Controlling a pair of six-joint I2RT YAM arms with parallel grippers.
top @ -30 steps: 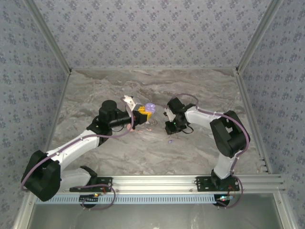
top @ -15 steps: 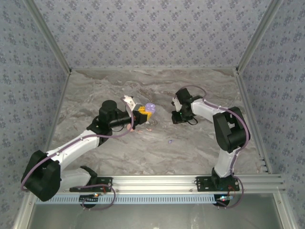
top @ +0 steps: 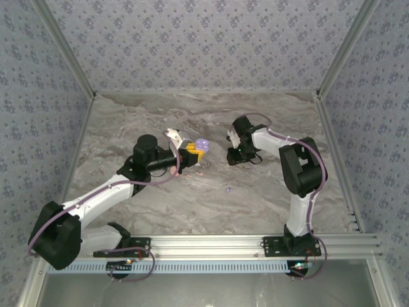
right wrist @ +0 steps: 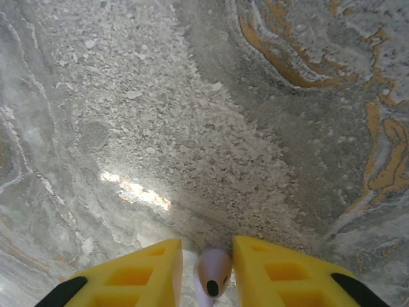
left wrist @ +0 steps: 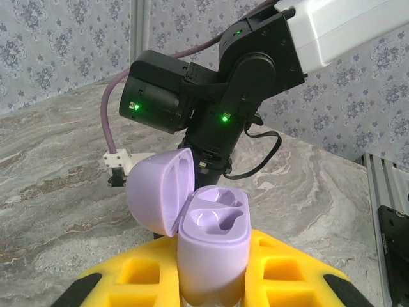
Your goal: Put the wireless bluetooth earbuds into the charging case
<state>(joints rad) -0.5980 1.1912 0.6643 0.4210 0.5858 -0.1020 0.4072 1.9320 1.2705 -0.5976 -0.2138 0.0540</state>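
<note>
1. Marble tabletop (top: 128,121) spreads open beneath a pale earbud (right wrist: 213,272) that sits between the right gripper's (right wrist: 208,248) yellow fingers (right wrist: 134,276); pinched or loose, I cannot tell.
2. A purple earbud (top: 228,189) lies alone, nearer the rail (top: 217,242).
3. Left gripper (top: 193,152) clamps the charging case (left wrist: 213,246), its lid (left wrist: 156,195) open, with space all around.

The left arm (top: 105,190) and right arm (top: 273,146) were slim, with white shells between chunky black joint housings. A lilac cable (top: 36,231) ran along each. Small green lights (left wrist: 224,118) glowed on black wrist blocks. The left gripper (left wrist: 214,275) and right gripper (right wrist: 208,272) had yellow fingers with square recesses and black corners.
</note>
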